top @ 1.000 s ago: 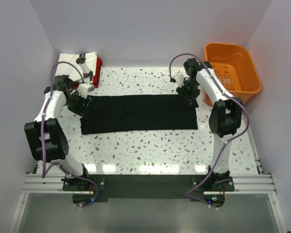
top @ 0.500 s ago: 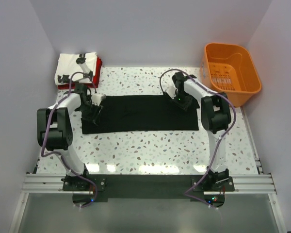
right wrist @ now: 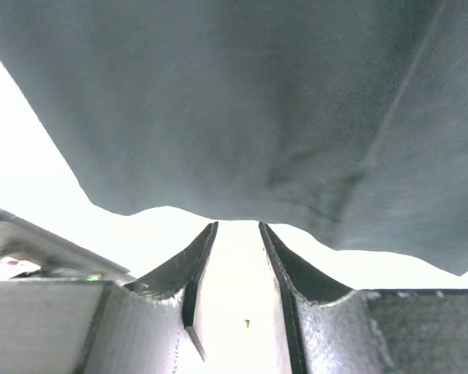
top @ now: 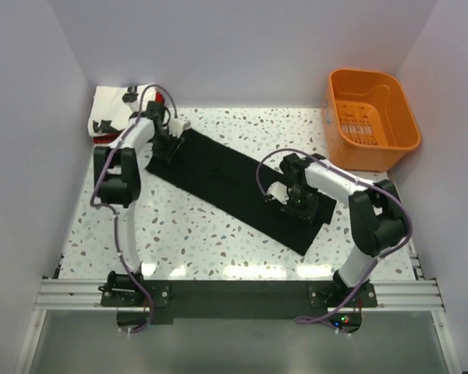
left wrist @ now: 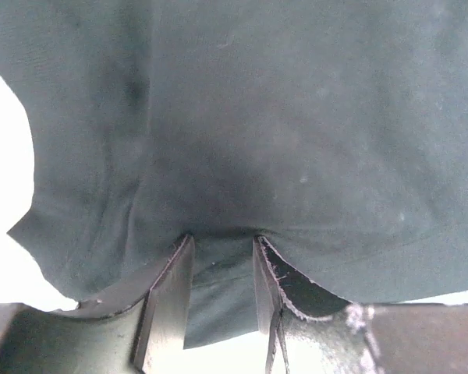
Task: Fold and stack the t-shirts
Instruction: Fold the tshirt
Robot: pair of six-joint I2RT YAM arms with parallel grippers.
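Nearest you, your right gripper [top: 296, 204] is down on the near-right end of the black t-shirt [top: 222, 181]. In the right wrist view, its fingers [right wrist: 175, 280] stand only a little apart with a bright slit between them. The shirt's edge lies right at the tips. The tips do not pinch that edge yet.

Moving up the table, the black shirt lies as one long narrow band on the speckled table [top: 203, 243]. It runs on a slant from the near right to the far left, and its near corner pokes out past your right gripper.

At the far-left end, your left gripper [top: 165, 146] is on the cloth. In the left wrist view, its fingers [left wrist: 168, 292] are a little apart. Black fabric runs down between them and puckers just past the tips, but that one is opening and has the shirt loose between its fingers.

Farther back, the white t-shirt [top: 111, 105] with black figures sits in the far-left corner, just beyond your left arm. The red t-shirt [top: 101, 140] peeks out from under its edge. In the far-right corner stands the orange basket [top: 374, 140], well apart from the black shirt.
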